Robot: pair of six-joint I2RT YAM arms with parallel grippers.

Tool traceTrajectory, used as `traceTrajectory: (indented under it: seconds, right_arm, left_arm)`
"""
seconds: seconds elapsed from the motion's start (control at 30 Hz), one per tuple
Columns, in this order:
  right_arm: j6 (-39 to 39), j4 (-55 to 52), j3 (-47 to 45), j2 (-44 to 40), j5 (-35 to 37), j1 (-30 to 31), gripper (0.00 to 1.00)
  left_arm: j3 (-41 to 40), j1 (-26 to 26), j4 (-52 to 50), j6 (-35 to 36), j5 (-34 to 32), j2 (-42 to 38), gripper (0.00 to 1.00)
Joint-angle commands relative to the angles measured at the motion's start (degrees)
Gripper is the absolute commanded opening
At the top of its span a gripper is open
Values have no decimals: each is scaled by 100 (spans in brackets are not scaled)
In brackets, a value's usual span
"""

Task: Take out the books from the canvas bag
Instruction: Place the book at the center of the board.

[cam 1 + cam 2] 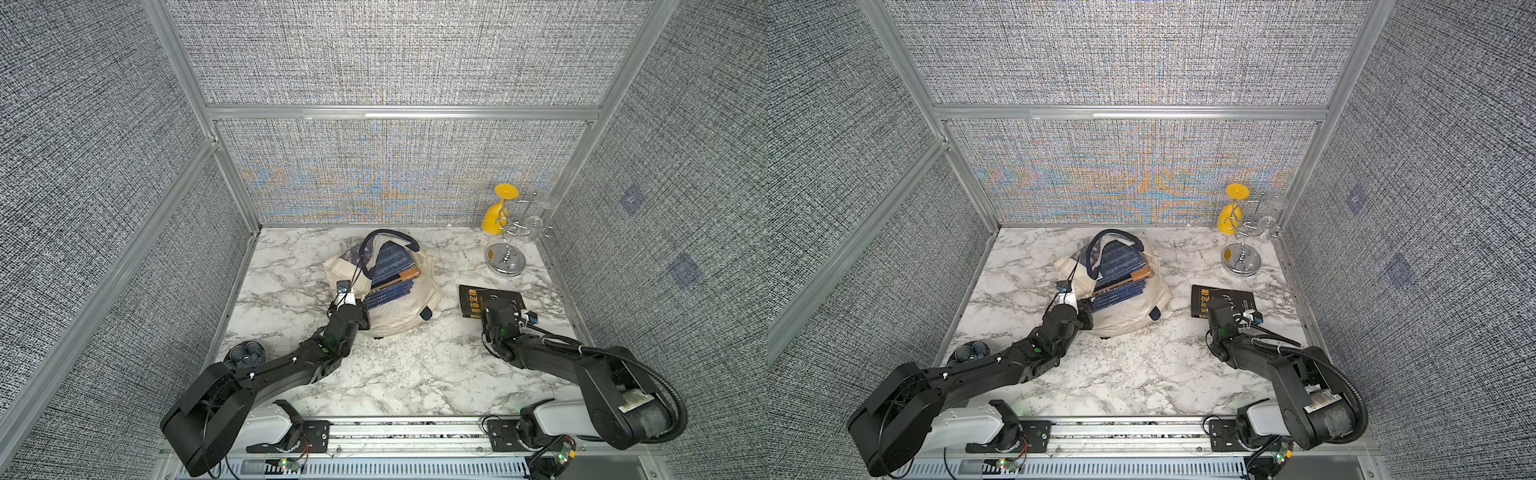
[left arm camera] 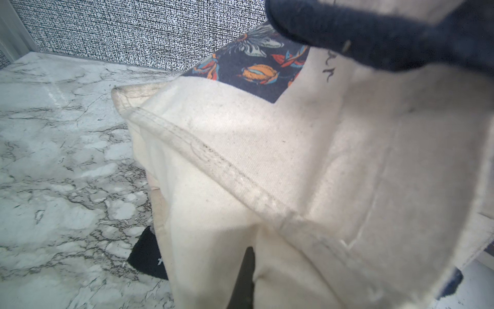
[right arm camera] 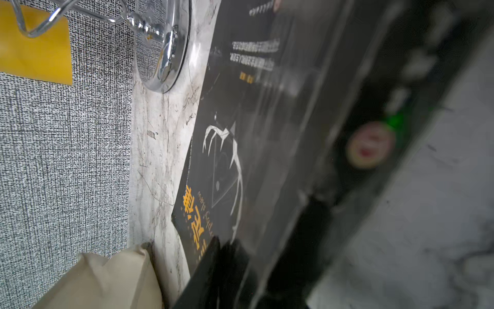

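The cream canvas bag (image 1: 399, 309) (image 1: 1125, 309) lies slumped at the table's middle back, its mouth open. Several dark blue books (image 1: 390, 274) (image 1: 1121, 270) are stacked inside under a navy handle. My left gripper (image 1: 362, 308) (image 1: 1086, 311) is shut on the bag's near rim. In the left wrist view the cloth (image 2: 267, 160) drapes over its fingers (image 2: 248, 275). One dark book (image 1: 478, 297) (image 1: 1202, 297) (image 3: 240, 107) with yellow title characters lies flat on the table to the right. My right gripper (image 1: 493, 305) (image 1: 1219, 306) (image 3: 240, 262) straddles its near edge; any gap at the jaws is blurred.
A chrome glass rack (image 1: 505, 255) (image 1: 1241, 259) stands at the back right with a yellow glass (image 1: 496, 214) hung on it. A dark bowl (image 1: 245, 355) sits at the front left beside my left arm. Fabric walls close three sides.
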Motion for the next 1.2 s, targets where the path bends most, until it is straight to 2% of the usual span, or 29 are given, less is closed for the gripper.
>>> traceTrajectory:
  seconds: [0.0,0.13,0.37,0.57,0.63,0.77,0.93,1.03,1.17]
  right_arm:
    - [-475,-266,102,9,-321,-207,30]
    - [-833,-505,270,70,-728,-445,30]
    - [-1086,-168,446,517,-1275,-802,31]
    - [-1176,-152,635,694,-1346,-832,32]
    - [-1185,-183,651,643,-1318,-832,39]
    - [-1248,-703,806,485,-1643,-854,61]
    - [-1279,-1446,705,-95,-1914,-849,83]
    - [-1499,-2259,781,-634,-1854,-849,90]
    - [-1919,-3145,910,-1564,-1625,-849,94]
  left_arm:
    - [46,5,121,44,-4,34,0]
    - [63,8,96,43,-21,42,0]
    - [72,7,96,48,-20,75,0]
    - [89,7,87,52,-12,107,0]
    - [105,8,64,49,-13,103,0]
    - [107,7,53,61,-19,94,0]
    - [118,9,0,64,-22,69,0]
    - [107,5,0,61,-13,46,0]
    - [140,6,5,53,35,86,0]
